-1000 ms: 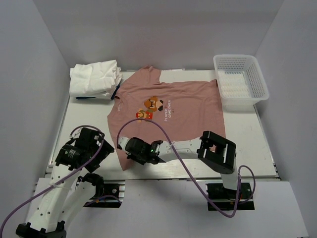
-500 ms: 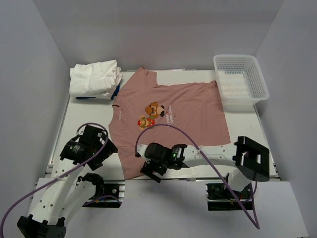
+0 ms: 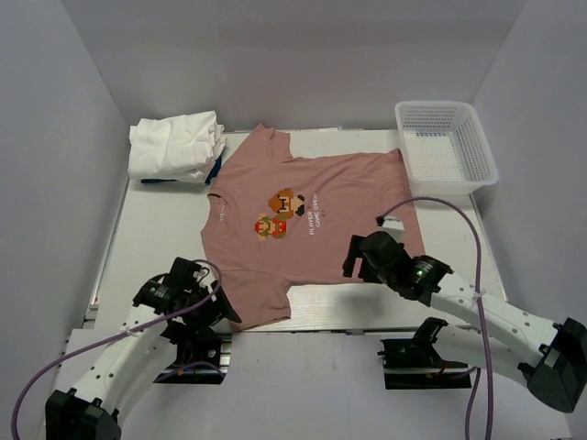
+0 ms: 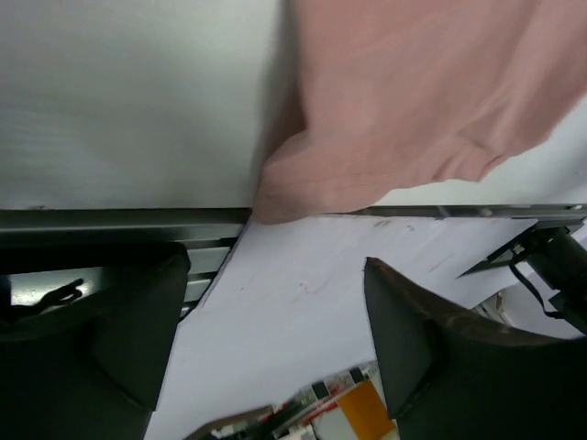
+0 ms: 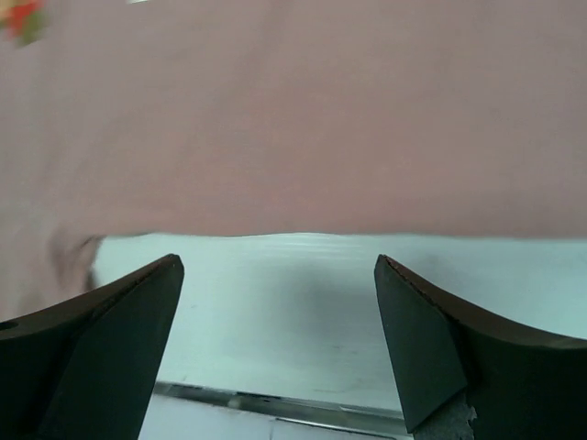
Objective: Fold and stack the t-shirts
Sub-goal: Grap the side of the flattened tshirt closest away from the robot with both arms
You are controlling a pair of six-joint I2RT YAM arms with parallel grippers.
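The dusty pink t-shirt [image 3: 316, 215] lies spread flat in the middle of the table, print up. Folded white t-shirts [image 3: 176, 145] are piled at the back left. My left gripper [image 3: 223, 310] is at the table's near edge beside the pink shirt's near left corner. In the left wrist view that corner [image 4: 280, 192] droops over the edge, beyond my open left gripper [image 4: 275, 312], which holds nothing. My right gripper [image 3: 351, 258] hovers open over the shirt's near right hem. In the right wrist view the hem [image 5: 293, 225] lies just beyond my right gripper [image 5: 277, 263].
A white mesh basket [image 3: 477, 137] stands at the back right. Something blue [image 3: 215, 168] peeks out beneath the white pile. The table's metal front rail [image 4: 119, 218] runs under the shirt's corner. A bare strip of table [image 5: 293, 312] lies between hem and rail.
My right gripper opened at the pink shirt's near left corner, let it go, and swung right to the near hem. The shirt slid nearer. My left arm dropped to the near edge.
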